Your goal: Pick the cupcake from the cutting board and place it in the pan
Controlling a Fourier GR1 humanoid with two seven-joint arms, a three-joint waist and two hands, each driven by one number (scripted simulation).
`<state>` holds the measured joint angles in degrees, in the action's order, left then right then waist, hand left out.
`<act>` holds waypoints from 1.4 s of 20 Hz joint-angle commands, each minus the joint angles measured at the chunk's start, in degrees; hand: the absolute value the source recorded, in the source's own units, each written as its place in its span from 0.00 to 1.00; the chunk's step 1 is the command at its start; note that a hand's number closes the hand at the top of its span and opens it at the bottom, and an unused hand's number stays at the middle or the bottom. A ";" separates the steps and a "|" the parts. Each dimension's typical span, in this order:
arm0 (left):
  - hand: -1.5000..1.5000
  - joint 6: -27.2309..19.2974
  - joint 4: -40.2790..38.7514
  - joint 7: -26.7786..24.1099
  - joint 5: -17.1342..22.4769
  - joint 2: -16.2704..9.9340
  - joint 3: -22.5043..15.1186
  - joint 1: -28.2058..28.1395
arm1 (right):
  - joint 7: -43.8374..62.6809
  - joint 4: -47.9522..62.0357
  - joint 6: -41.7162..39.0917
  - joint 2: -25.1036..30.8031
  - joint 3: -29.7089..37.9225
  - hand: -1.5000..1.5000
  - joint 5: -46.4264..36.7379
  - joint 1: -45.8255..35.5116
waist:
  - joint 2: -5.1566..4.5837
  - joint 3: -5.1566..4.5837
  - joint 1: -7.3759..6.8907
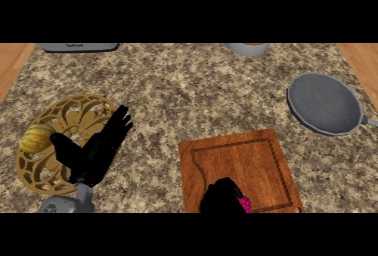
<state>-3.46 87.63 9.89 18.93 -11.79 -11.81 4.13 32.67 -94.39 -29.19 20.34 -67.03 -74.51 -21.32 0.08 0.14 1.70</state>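
**Right hand closing over the cupcake; pan waiting at the upper right**

The right hand (221, 197) is sitting at the lower edge of the cutting board (240, 162), low and centre-right in the frame, its fingers curling round the cupcake (243, 204). Only a sliver of pink is showing at the hand's right side; the rest is hidden, so its shape cannot be told. The pan (325, 103) is lying well apart, up and to the right of the board, so the carry looks to be running diagonally that way. The left hand (100, 147) is resting at the left, fingers straight and apart, over a gold openwork plate (44, 175) carrying a yellow fruit (35, 138) on the worktop (192, 90).
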 commanded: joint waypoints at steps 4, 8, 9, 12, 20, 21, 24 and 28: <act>0.50 -1.20 1.47 -0.47 0.06 -0.33 1.46 -1.75 | 2.08 -9.65 18.67 5.46 16.51 1.00 12.55 17.87 | 0.12 0.11 2.01; 0.50 0.18 1.42 0.54 0.55 -0.86 1.23 -1.62 | 0.97 -19.32 29.60 11.64 22.78 1.00 10.61 19.98 | 0.39 -0.01 1.10; 0.50 0.53 1.60 -0.56 0.05 -0.64 0.53 -2.71 | -0.04 -20.71 32.94 11.84 24.51 1.00 10.87 20.21 | 0.40 0.01 0.86; 0.50 0.64 1.09 -0.40 0.39 -0.33 0.74 -2.72 | -2.11 -27.89 40.92 14.35 27.41 1.00 13.16 26.44 | 0.41 0.02 1.44; 0.50 1.52 1.29 0.06 -0.24 -0.89 0.89 -1.55 | -11.84 -32.29 52.12 14.46 40.09 1.00 37.25 34.77 | -0.17 0.05 -0.98; 0.50 0.87 3.32 2.32 0.03 -0.37 0.18 -1.39 | -14.28 -31.35 51.63 16.66 44.28 1.00 42.23 34.85 | -0.14 0.04 -1.28; 0.50 -0.04 1.35 2.42 -1.09 0.70 0.40 1.02 | -19.97 -29.07 51.01 16.95 49.74 1.00 52.50 35.67 | -0.17 -0.01 -1.20; 0.50 3.54 -0.13 0.70 0.12 -0.54 2.90 1.34 | -29.26 -14.62 49.55 14.98 55.88 1.00 55.21 30.12 | -0.15 -0.10 -1.74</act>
<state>-1.63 88.58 11.24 18.58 -11.86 -10.69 4.40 10.37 -117.08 20.62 36.26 -16.78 -23.74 11.31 -0.08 0.11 0.34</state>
